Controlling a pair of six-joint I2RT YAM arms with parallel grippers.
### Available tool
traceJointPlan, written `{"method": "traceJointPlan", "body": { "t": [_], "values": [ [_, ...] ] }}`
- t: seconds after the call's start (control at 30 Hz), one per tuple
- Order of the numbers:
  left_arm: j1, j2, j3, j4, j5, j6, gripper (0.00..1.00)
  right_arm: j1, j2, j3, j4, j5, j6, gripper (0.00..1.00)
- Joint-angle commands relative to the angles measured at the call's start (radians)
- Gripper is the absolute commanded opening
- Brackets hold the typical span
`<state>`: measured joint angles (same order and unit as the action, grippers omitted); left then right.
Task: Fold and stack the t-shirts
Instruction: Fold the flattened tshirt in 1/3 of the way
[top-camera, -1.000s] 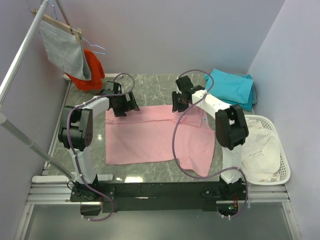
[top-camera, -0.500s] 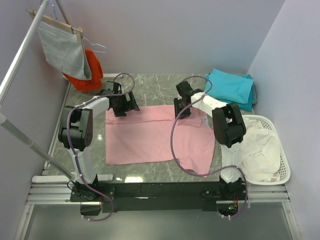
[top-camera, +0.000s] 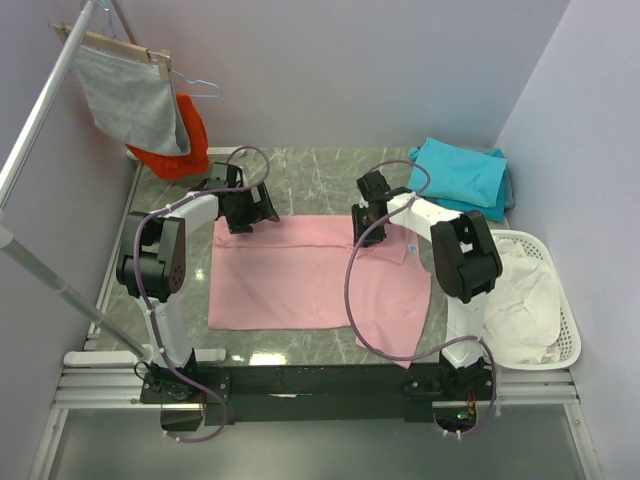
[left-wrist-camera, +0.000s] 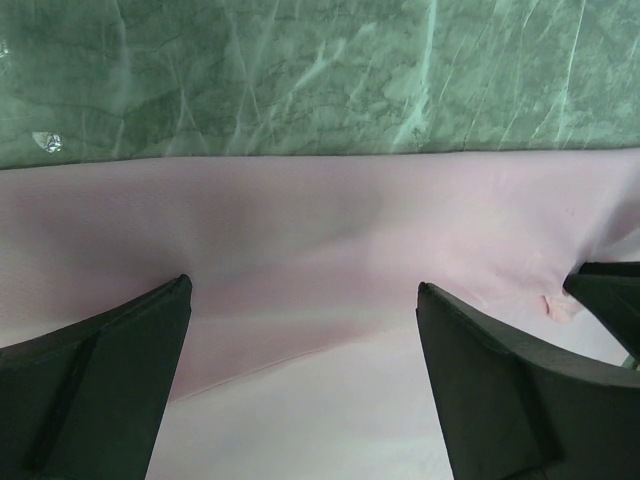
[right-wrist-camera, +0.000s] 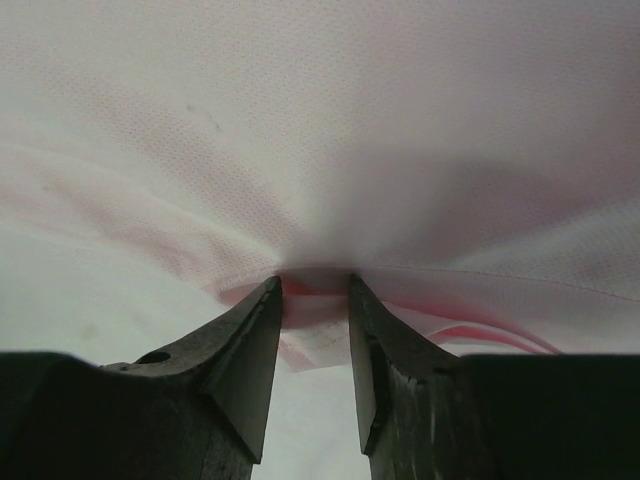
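- The green marble bench (top-camera: 320, 175) carries everything.
- The pink t-shirt (top-camera: 290, 275) lies spread flat at its middle.
- The teal t-shirts (top-camera: 462, 172) sit piled at the far right corner.
- The right tool (right-wrist-camera: 315, 285) pinches a pink fold.
- The left tool (left-wrist-camera: 303, 288) stands spread wide over the shirt's far edge.

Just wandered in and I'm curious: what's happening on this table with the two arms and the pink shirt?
Two robot arms are working on a pink t-shirt spread on the green marble table. The right arm has its jaws pinched on a fold of the fabric near the collar. The left arm holds its jaws wide open over the shirt's far edge, gripping nothing. A pile of teal t-shirts sits in the far right corner.
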<state>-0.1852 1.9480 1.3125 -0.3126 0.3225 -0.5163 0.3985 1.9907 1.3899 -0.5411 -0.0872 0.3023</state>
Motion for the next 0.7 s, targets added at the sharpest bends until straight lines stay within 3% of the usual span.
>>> {"method": "traceJointPlan", "body": {
  "t": [0.0,0.57,0.67],
  "values": [
    [-0.005,-0.001,0.008,0.015,0.026,0.013,0.99,0.006,-0.093,-0.049,-0.014,-0.019,0.017,0.4],
    [-0.01,0.011,0.005,0.021,0.033,0.01,0.99,0.128,-0.21,-0.153,-0.053,-0.098,0.083,0.4],
    [-0.011,0.009,0.004,0.021,0.033,0.012,1.0,0.134,-0.233,-0.172,-0.033,-0.025,0.089,0.4]
  ]
}}
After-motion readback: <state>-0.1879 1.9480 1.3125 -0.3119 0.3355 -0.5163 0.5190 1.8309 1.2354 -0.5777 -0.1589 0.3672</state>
